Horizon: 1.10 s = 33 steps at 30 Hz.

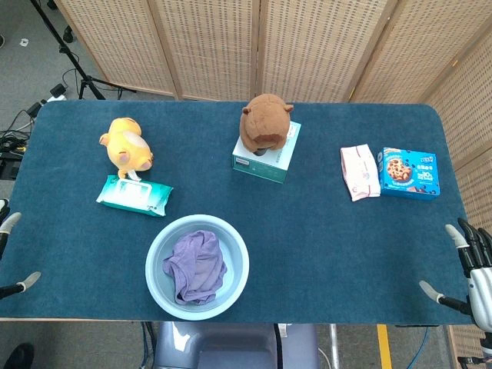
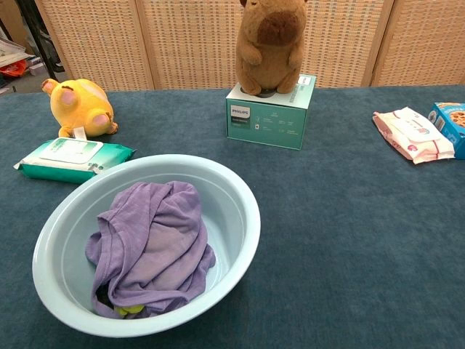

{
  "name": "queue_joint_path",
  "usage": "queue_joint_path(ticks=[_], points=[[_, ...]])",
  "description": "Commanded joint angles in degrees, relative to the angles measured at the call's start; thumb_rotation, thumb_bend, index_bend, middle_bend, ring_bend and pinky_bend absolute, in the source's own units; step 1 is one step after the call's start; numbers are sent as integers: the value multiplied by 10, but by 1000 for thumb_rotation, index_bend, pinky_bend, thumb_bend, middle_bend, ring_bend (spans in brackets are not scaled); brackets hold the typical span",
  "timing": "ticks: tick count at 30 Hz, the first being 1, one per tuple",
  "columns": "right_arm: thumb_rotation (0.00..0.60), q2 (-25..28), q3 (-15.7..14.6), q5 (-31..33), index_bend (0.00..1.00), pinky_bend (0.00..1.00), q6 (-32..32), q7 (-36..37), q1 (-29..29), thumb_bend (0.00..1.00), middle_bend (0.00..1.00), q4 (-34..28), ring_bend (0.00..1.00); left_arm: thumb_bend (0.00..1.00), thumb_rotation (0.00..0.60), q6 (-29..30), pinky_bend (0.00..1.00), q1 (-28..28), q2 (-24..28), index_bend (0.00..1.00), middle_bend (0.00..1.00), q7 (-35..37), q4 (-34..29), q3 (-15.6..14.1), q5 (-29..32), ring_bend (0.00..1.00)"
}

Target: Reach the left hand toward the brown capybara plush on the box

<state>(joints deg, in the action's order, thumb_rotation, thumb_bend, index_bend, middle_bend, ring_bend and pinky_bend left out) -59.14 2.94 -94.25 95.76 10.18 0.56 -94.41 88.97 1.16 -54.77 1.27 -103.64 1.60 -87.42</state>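
The brown capybara plush [image 1: 264, 121] [image 2: 271, 43] sits upright on a teal box [image 1: 270, 163] [image 2: 267, 118] at the back middle of the blue table. My left hand [image 1: 9, 224] shows only at the far left edge of the head view, by the table's front left corner. Its fingers are apart and hold nothing, and it is far from the plush. My right hand [image 1: 475, 265] hangs at the front right corner, fingers spread and empty. The chest view shows neither hand.
A yellow plush [image 1: 127, 146] and a green wipes pack [image 1: 134, 194] lie at the left. A light blue basin [image 1: 151, 261] with a purple cloth [image 1: 197, 265] stands front centre. A pink pack [image 1: 359, 171] and a blue cookie box [image 1: 410, 171] lie at the right.
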Motion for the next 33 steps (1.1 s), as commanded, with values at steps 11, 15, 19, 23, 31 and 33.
queue_joint_path(ticks=[11,15,19,23,31,33], points=[[600,1,0,1,0,0,0,2,0,0,0,-1,0,0,600,-2,0,1,-1,0,11,4,3,-1,-3,0],[600,3,2,5,0,0,-1,8,0,0,0,-2,0,1,600,13,261,15,-28,0,586,15,24,24,-7,507],[600,4,5,14,0,0,-8,12,-3,0,0,-2,0,50,600,-14,958,49,-48,0,877,46,27,48,-1,932],[600,4,8,21,0,0,-17,11,-7,0,0,-3,0,193,600,-92,1000,117,-57,0,952,59,15,85,21,1000],[600,4,11,37,0,0,-35,11,-14,0,0,-3,0,387,600,-318,1000,269,-41,0,971,38,-58,149,151,1000],[600,4,12,46,0,0,-47,14,-17,0,0,-1,0,387,600,-398,1000,341,-62,0,971,33,-33,176,202,1000]])
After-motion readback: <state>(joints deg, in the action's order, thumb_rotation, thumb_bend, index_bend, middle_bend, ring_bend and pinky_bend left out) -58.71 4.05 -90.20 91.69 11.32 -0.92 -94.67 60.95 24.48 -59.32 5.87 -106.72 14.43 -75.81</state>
